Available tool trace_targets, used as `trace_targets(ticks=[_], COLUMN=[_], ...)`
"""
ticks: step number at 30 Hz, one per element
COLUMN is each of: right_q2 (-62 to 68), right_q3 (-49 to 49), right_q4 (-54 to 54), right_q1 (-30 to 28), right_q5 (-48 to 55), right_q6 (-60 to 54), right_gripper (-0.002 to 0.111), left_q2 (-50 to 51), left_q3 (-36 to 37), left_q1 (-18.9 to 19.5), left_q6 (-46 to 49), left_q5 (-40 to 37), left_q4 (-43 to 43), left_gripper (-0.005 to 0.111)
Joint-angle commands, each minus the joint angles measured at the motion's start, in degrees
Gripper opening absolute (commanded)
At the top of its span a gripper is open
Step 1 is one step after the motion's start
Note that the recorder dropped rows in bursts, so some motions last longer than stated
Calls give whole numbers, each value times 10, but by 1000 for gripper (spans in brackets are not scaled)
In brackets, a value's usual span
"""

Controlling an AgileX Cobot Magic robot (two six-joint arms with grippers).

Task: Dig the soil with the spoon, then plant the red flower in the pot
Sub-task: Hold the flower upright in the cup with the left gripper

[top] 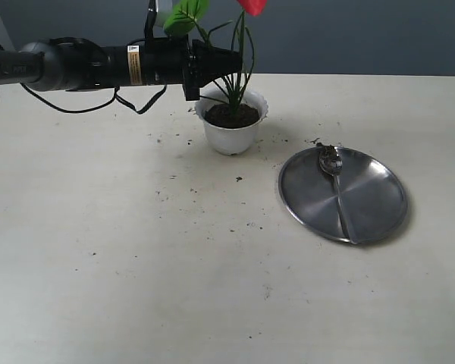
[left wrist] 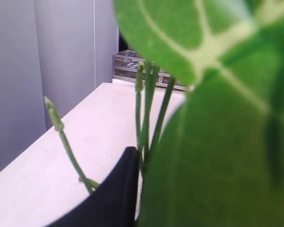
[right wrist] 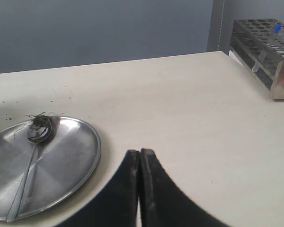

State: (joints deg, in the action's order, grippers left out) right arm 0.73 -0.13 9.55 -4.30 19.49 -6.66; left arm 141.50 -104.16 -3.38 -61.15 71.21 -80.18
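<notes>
left gripper [top: 229,62] clamped on the red flower [top: 241,38], stems in the soil [top: 231,115] of the pot [top: 231,136] at 10 o'clock from the spoon [top: 335,178], right gripper [right wrist: 140,184] closed empty; loose soil may let it topple on release

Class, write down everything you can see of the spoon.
The spoon is slim silver metal with a long thin handle. It lies flat on the round steel plate, right of the pot, bowl at the far rim, handle reaching the near rim. Dark soil crumbs and fibres cling to its bowl.
</notes>
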Motion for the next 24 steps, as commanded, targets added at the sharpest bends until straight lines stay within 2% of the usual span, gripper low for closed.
trace_targets(ticks=[1, 24], right_q2=[-2, -2], right_q3=[1, 1], right_q4=[-1, -1], right_q1=[-2, -2], right_q5=[-3, -3], right_q6=[0, 0], right_gripper=[-1, -1], left_q2=[30, 34], left_q3=[12, 12], left_q1=[-2, -2], left_q6=[-16, -19], left_q5=[-44, -52], left_q4=[-83, -106], left_gripper=[0, 0])
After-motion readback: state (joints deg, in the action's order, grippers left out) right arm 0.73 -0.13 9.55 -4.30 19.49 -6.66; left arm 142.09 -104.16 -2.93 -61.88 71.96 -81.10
